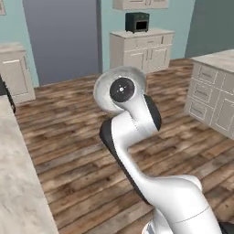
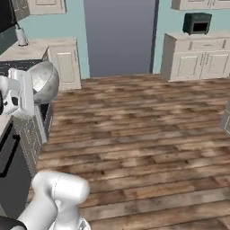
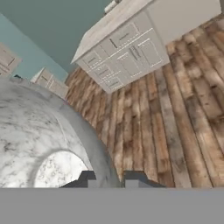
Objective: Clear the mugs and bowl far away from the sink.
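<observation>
The bowl (image 3: pixel 30 144), wide and white-grey marbled, is held up in the air above the wooden floor. My gripper (image 3: pixel 109 180) is shut on its rim, one dark fingertip on each side of the wall. In the left base view the bowl (image 1: pixel 101 91) shows behind the arm's upper joint. In the right base view the bowl (image 2: pixel 45 81) hangs at the far left beside the white hand. The mugs and the sink are out of view.
A pale counter (image 1: pixel 18 183) runs along the left. A cream cabinet (image 1: pixel 141 48) with a dark toaster oven (image 1: pixel 137 21) stands at the back wall. A drawer island (image 1: pixel 215 91) is at the right. Open wooden floor (image 2: pixel 134 134) lies between.
</observation>
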